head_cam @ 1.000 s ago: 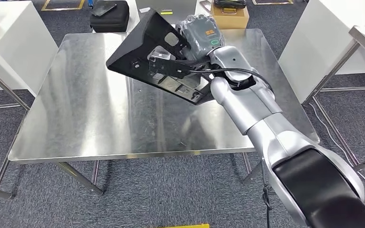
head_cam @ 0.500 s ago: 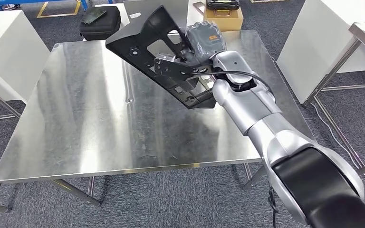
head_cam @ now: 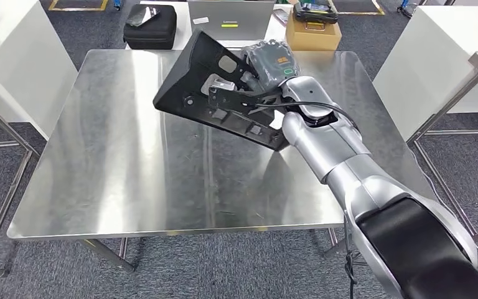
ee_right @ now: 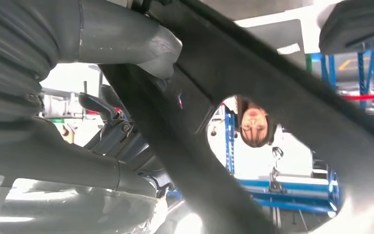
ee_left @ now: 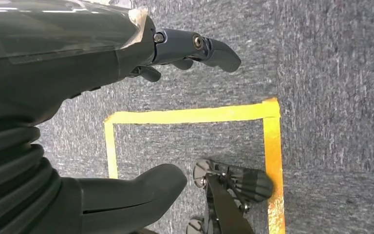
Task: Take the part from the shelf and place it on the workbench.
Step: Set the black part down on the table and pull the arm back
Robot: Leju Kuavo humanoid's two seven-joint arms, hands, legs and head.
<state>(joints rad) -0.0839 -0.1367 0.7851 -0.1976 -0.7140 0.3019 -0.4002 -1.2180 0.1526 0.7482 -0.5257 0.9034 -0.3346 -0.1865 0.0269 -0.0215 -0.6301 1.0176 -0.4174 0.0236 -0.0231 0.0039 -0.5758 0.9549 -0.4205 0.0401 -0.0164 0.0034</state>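
Part [head_cam: 202, 78] gripped by right hand [head_cam: 267, 62], tilted above workbench [head_cam: 124, 162]; left hand [ee_left: 126, 122] empty, fingers apart

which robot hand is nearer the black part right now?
Right. The right robot hand grips the black part above the steel workbench. The left robot hand hangs open over grey carpet with yellow floor tape, away from the part.

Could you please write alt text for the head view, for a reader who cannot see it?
The robot's right hand holds a large black plastic part, tilted, over the far side of a bare steel workbench. Beyond the workbench lie a black case and a cardboard box on a white table, with white tables at either side.
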